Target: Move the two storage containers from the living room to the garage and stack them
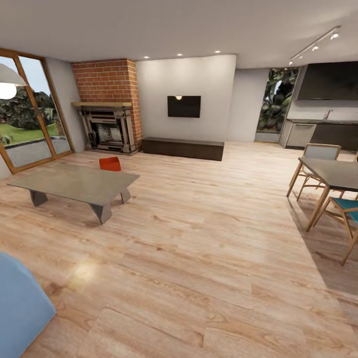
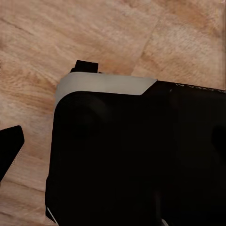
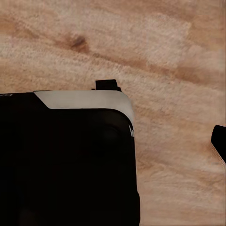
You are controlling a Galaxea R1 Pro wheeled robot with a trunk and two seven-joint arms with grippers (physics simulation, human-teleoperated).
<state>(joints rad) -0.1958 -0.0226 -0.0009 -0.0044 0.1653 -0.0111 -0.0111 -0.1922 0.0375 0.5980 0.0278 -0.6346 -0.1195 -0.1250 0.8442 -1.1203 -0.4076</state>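
Storage container (image 1: 110,163), orange-red, one only seen in the head view; sits on the light wood-plank floor (image 1: 199,238) just behind the far edge of the grey coffee table (image 1: 74,183), between that table and the brick fireplace (image 1: 107,107); partly hidden by the tabletop, so open top and walls hard to make out; second container not made out. Landmark is the coffee table: fireplace beyond it; wood-framed glass doors (image 1: 30,114) to its left; dark low bench (image 1: 182,148) and wall TV (image 1: 184,106) beyond it to the right; blue sofa corner (image 1: 20,308) nearer the camera than the table; dining table (image 1: 333,174) with wooden chairs (image 1: 318,159) well apart to its right, dark kitchen counter (image 1: 318,132) behind those. Left wrist view: black robot body with a grey band (image 2: 136,155) over plank floor; one dark fingertip (image 2: 10,148) at the edge; left claw state cannot tell. Right wrist view: same black body (image 3: 66,160) over floor, a dark fingertip (image 3: 219,139) at the edge; right claw state cannot tell.
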